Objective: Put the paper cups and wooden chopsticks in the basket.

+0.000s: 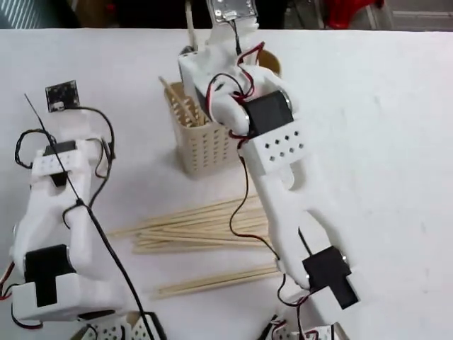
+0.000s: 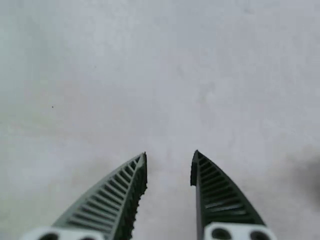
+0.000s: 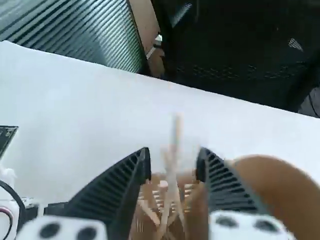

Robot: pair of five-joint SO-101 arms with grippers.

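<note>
A cream perforated basket point(image 1: 205, 145) stands at the back middle of the table with several wooden chopsticks point(image 1: 182, 103) upright in it. My right gripper point(image 3: 172, 152) hangs open just above it, and one chopstick point(image 3: 176, 131) stands up between its fingers, apart from both. A brown paper cup point(image 3: 272, 187) sits right beside the basket, partly behind the right arm point(image 1: 272, 64). Loose chopsticks point(image 1: 202, 227) lie in a pile on the table in front of the basket, and a couple more point(image 1: 219, 280) lie nearer the front. My left gripper point(image 2: 170, 156) is open over bare table.
The left arm point(image 1: 56, 212) is folded at the table's left side with its cables looping around it. The right arm's forearm point(image 1: 290, 212) crosses over the ends of the chopstick pile. A dark chair point(image 3: 240, 45) stands beyond the far table edge.
</note>
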